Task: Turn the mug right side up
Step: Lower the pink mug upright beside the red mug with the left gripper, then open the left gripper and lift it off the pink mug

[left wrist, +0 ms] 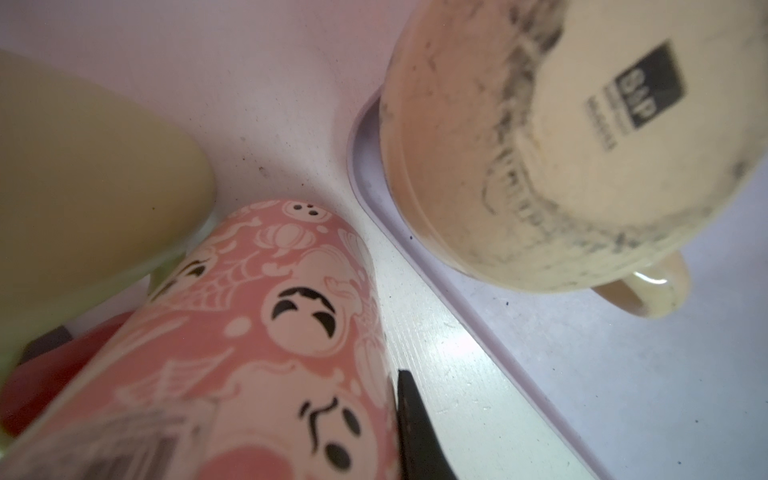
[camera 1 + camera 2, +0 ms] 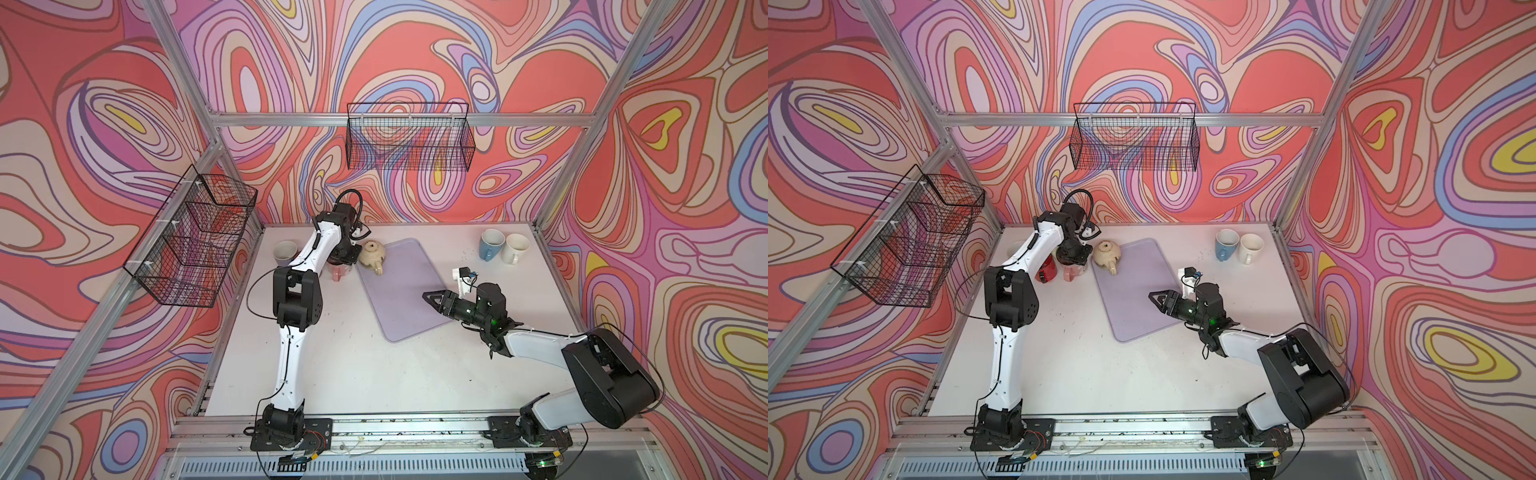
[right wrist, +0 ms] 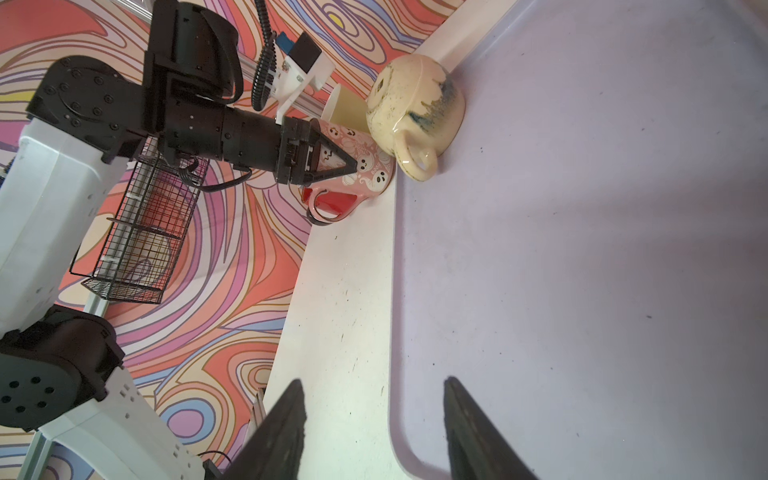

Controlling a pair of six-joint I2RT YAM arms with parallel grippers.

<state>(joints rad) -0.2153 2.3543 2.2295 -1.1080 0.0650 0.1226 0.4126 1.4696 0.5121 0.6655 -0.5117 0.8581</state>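
Note:
A pink ghost-print mug (image 2: 338, 272) (image 1: 270, 332) (image 3: 365, 174) stands mouth up on the white table, just left of the lilac mat (image 2: 399, 299) (image 3: 582, 249). My left gripper (image 2: 344, 259) (image 3: 353, 168) comes down from above and is shut on its rim wall. One black finger (image 1: 415, 428) lies against the outside; the other is hidden. A cream mug (image 2: 372, 252) (image 1: 540, 145) (image 3: 411, 108) sits upside down on the mat's far corner, base up. My right gripper (image 2: 426, 297) (image 3: 374, 386) hovers open and empty over the mat's right edge.
A red mug (image 2: 1047, 268) and a pale cup (image 2: 285, 251) crowd close beside the pink mug. A blue mug (image 2: 491, 244) and a white mug (image 2: 515, 248) stand at the back right. Wire baskets hang on the back wall (image 2: 409, 137) and left wall (image 2: 195, 237).

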